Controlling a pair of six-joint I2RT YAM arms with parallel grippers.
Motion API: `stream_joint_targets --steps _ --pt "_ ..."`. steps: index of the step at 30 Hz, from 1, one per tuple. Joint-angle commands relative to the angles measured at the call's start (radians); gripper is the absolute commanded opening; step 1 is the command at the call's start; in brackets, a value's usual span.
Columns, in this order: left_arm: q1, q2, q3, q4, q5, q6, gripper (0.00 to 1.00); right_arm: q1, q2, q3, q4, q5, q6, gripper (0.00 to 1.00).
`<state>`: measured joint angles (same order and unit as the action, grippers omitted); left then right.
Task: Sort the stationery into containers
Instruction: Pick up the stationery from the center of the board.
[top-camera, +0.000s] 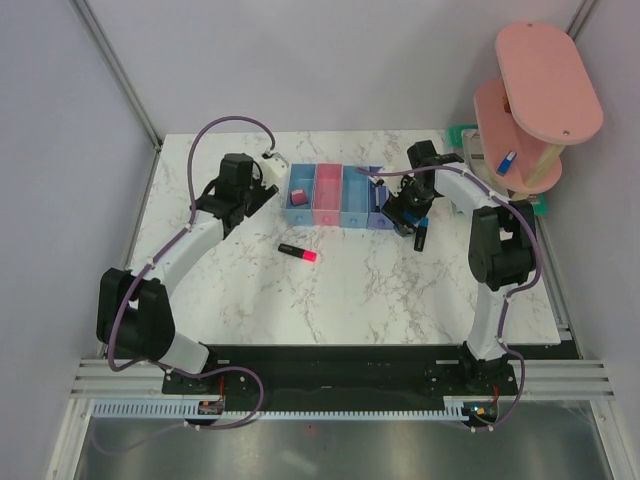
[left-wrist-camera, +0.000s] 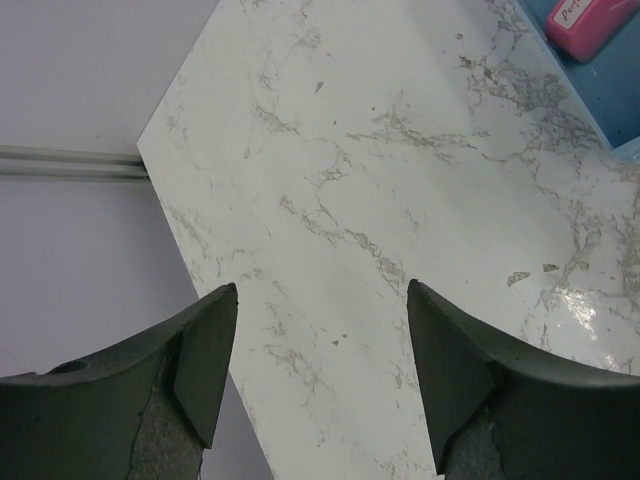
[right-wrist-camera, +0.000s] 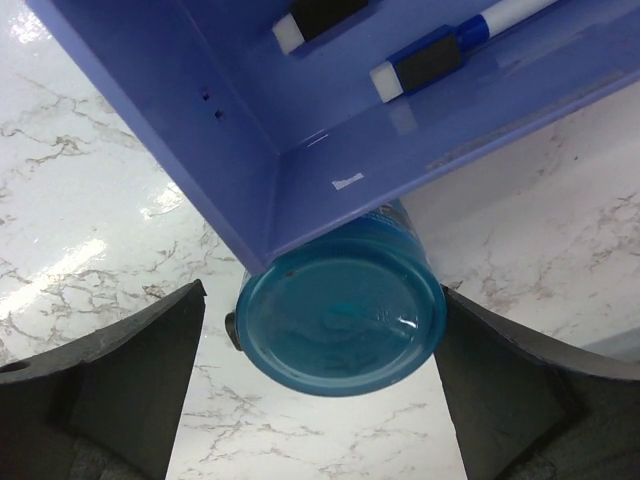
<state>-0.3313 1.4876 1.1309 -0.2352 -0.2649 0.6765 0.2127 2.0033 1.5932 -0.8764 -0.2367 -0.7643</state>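
Note:
Four joined trays stand at the back: blue (top-camera: 300, 208), pink (top-camera: 328, 210), blue (top-camera: 354, 210) and violet-blue (top-camera: 377, 212). A pink eraser (top-camera: 297, 196) lies in the left blue tray; it also shows in the left wrist view (left-wrist-camera: 595, 25). A black highlighter with a pink end (top-camera: 298, 252) lies on the table in front of the trays. My left gripper (top-camera: 268, 188) (left-wrist-camera: 320, 290) is open and empty over bare marble, left of the trays. My right gripper (top-camera: 408, 222) (right-wrist-camera: 322, 290) is open around the round blue pot (right-wrist-camera: 340, 320), which sits against the violet-blue tray (right-wrist-camera: 250, 130). Its right finger touches the pot; a gap shows on the left. Two pens (right-wrist-camera: 440, 55) lie in that tray.
A pink two-tier shelf (top-camera: 535, 100) stands at the back right with a small blue item (top-camera: 507, 160) on its lower tier. A green tray (top-camera: 462, 135) sits behind it. A dark item (top-camera: 420, 238) lies by the right gripper. The table's left edge (left-wrist-camera: 170, 200) is close to the left gripper.

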Motion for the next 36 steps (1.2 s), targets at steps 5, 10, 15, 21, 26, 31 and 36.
stream_joint_targets --steps 5,10,15,21,26,31,36 --pt "0.000 -0.064 -0.023 -0.010 -0.016 -0.028 0.75 -0.004 0.034 0.005 0.066 -0.015 0.016 0.98" --pt "-0.002 -0.082 -0.049 -0.018 -0.016 -0.026 0.75 -0.004 0.031 -0.012 0.103 -0.006 0.048 0.89" --pt "-0.002 -0.101 -0.063 -0.026 -0.013 -0.022 0.75 -0.006 -0.018 -0.067 0.119 0.022 0.049 0.58" --pt "-0.002 -0.122 -0.057 -0.053 0.001 -0.003 0.75 -0.012 -0.099 -0.131 0.116 0.034 0.052 0.27" --pt "-0.003 -0.156 -0.023 -0.128 0.090 -0.018 0.75 -0.013 -0.188 -0.150 0.067 0.016 0.069 0.16" --pt "-0.003 -0.203 0.050 -0.303 0.356 -0.078 0.76 -0.015 -0.316 -0.127 -0.005 -0.108 0.105 0.15" --pt "-0.024 -0.254 0.063 -0.326 0.619 -0.186 0.85 -0.019 -0.362 -0.021 -0.091 -0.335 0.169 0.16"
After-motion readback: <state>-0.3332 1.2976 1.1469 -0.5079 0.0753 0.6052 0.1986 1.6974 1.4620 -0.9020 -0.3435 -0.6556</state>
